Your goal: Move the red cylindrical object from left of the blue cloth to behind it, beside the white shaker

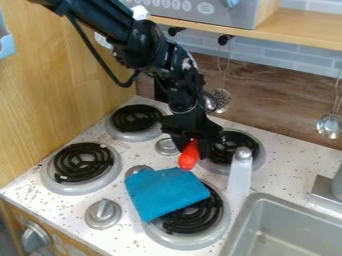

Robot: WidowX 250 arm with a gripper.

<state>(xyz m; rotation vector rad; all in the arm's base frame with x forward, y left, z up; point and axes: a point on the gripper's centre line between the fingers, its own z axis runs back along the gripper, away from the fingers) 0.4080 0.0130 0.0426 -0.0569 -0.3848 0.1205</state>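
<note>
Red and tapering, a narrow object (189, 156) hangs beneath the black two-finger gripper (194, 142), which seems closed on its upper end; the exact gap cannot be told. Just below the gripper, a folded blue cloth (167, 191) partly covers a black coil burner (196, 218), while a pale bottle with a grey top (240, 172) stands beside the gripper. Held only by one end, the red object could pivot or slip out, and a sideways swing might topple the nearby bottle.
</note>
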